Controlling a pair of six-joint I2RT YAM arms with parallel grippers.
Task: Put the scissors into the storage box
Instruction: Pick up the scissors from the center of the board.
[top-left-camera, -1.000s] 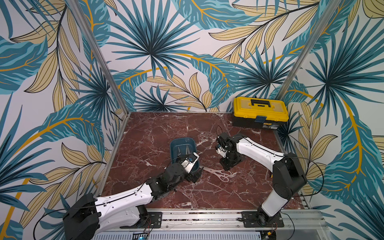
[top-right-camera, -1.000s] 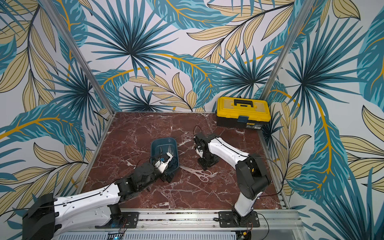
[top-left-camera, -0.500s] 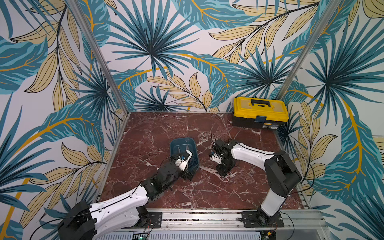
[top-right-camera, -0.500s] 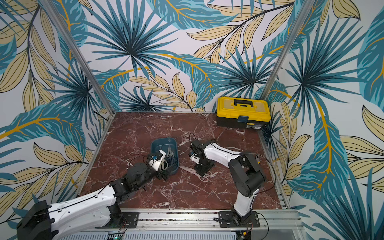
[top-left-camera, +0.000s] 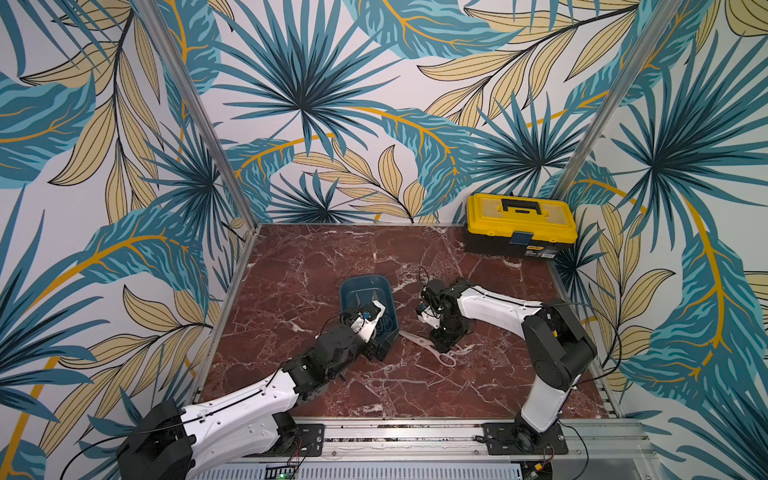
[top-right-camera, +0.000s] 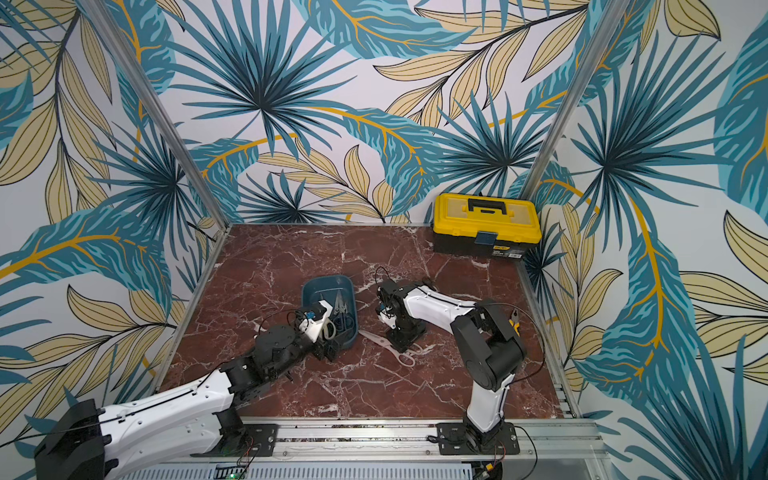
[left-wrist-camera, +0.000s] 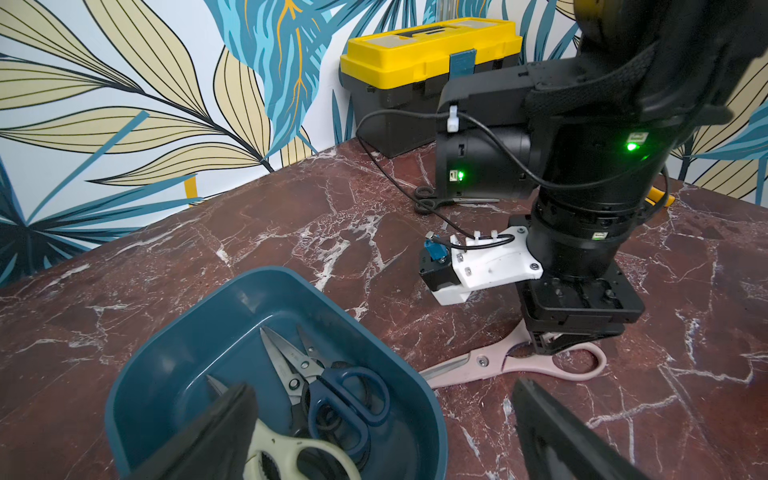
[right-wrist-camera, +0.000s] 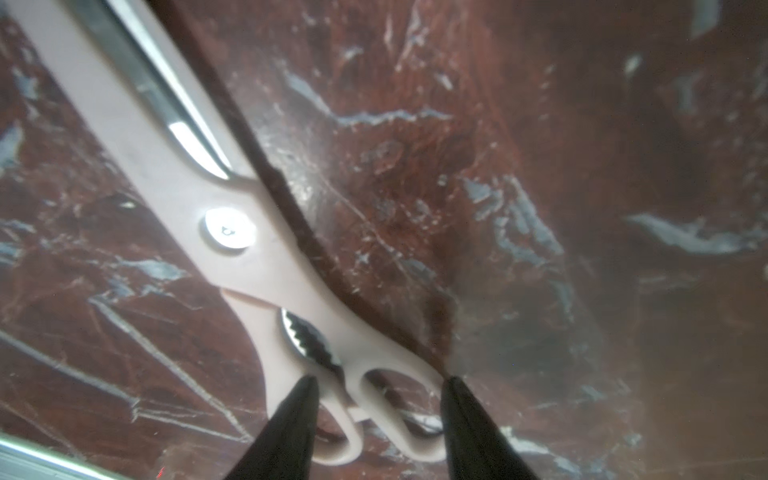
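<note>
Pale cream-pink scissors (top-left-camera: 424, 347) (top-right-camera: 388, 345) (left-wrist-camera: 498, 363) (right-wrist-camera: 249, 249) lie flat on the marble, blades toward the storage box. My right gripper (top-left-camera: 442, 343) (top-right-camera: 401, 343) (right-wrist-camera: 379, 380) points down over their handle loops, one finger on each outer side, close against them. The dark teal storage box (top-left-camera: 353, 286) (top-right-camera: 316, 286) (left-wrist-camera: 174, 332) holds blue-handled scissors (left-wrist-camera: 349, 399), a cream-handled pair (left-wrist-camera: 299, 457) and black-handled ones beneath. My left gripper (top-left-camera: 380, 349) (top-right-camera: 328, 351) (left-wrist-camera: 382, 388) hangs open over the box's near corner, holding nothing.
A yellow-and-black toolbox (top-left-camera: 519, 226) (top-right-camera: 486, 224) (left-wrist-camera: 428, 45) stands at the back right corner. A small black-handled pair of scissors (left-wrist-camera: 428, 199) lies on the table behind my right arm. Yellow-handled pliers (top-right-camera: 515, 322) (left-wrist-camera: 660, 199) peek out beyond that arm. Walls enclose three sides.
My right gripper has come down over the cream-pink scissors' handles and its jaws have narrowed. My left arm has drawn back a little toward the box's near end.
</note>
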